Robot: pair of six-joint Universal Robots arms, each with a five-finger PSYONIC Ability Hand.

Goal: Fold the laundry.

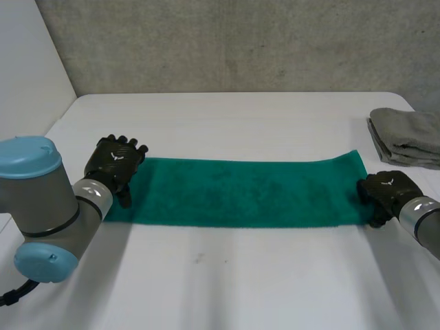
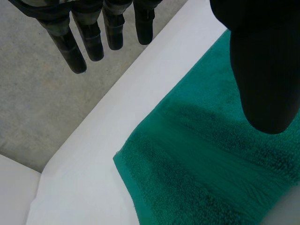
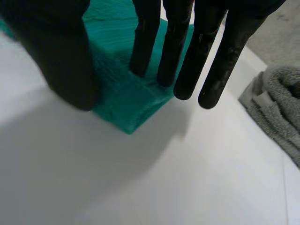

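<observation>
A green towel lies flat as a long strip across the white table. My left hand is over the towel's left end. In the left wrist view its fingers are straight and its thumb stands apart, with the towel's far corner lying free below them. My right hand is at the towel's right end. There its straight fingers reach down over the towel's near corner, and the thumb is spread wide of them. My left hand does not grip the cloth.
A folded grey towel stack sits at the table's right edge, just beyond my right hand, and is seen beside the fingers as grey cloth. A grey wall rises behind the table's far edge.
</observation>
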